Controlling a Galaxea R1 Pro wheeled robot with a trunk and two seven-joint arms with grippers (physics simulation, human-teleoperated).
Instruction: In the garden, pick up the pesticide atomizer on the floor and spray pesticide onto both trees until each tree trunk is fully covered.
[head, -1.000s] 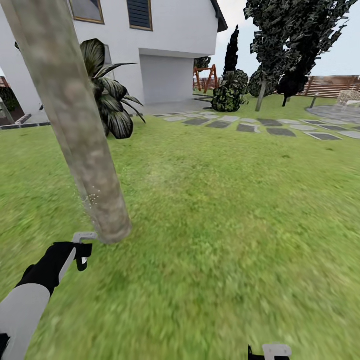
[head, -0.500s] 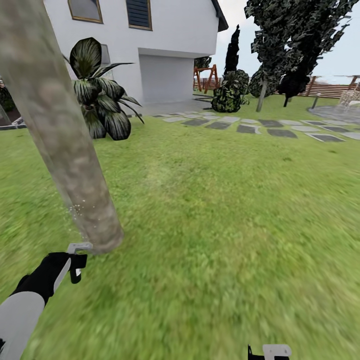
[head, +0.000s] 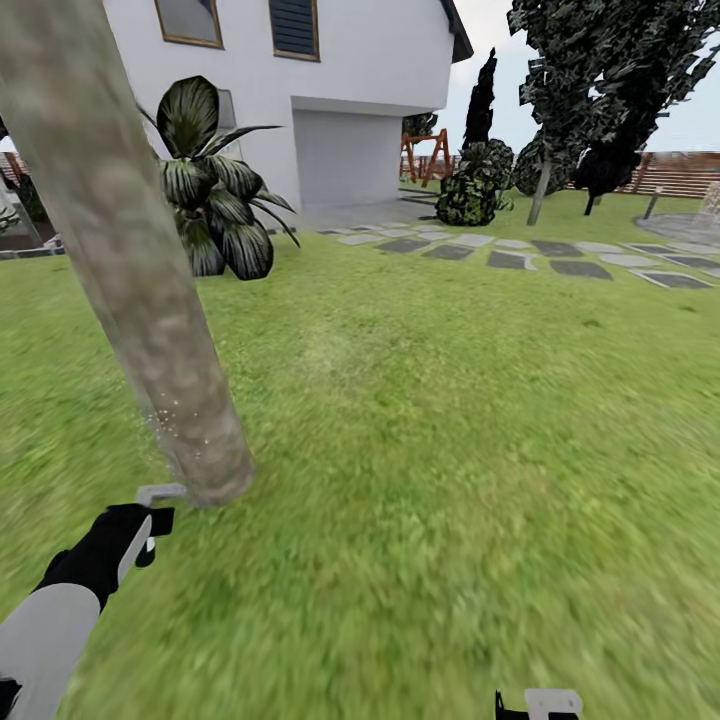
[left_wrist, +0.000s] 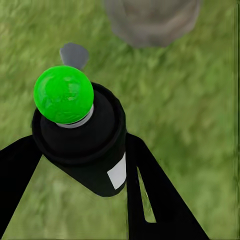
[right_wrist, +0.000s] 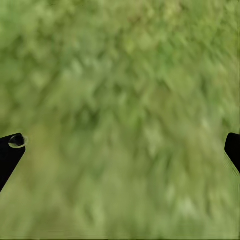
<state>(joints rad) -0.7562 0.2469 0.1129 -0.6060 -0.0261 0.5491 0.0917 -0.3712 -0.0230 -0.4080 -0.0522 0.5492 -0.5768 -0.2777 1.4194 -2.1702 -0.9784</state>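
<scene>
The pesticide atomizer (left_wrist: 80, 135) sits clamped between the fingers of my left gripper (head: 152, 512), a black can whose tip shows bright green in the left wrist view. I hold it low over the lawn (head: 450, 450), just beside the foot of the near tree trunk (head: 130, 270), which leans slightly and rises out of the head view. A mist of tiny whitish specks (head: 175, 425) hangs against the lower trunk. My right gripper (right_wrist: 120, 145) points down at bare grass with its fingers spread wide apart. Beyond stand a white house (head: 340, 90), a broad-leaved plant (head: 215, 190), stepping stones (head: 520, 255) and a second tree (head: 590, 80).
</scene>
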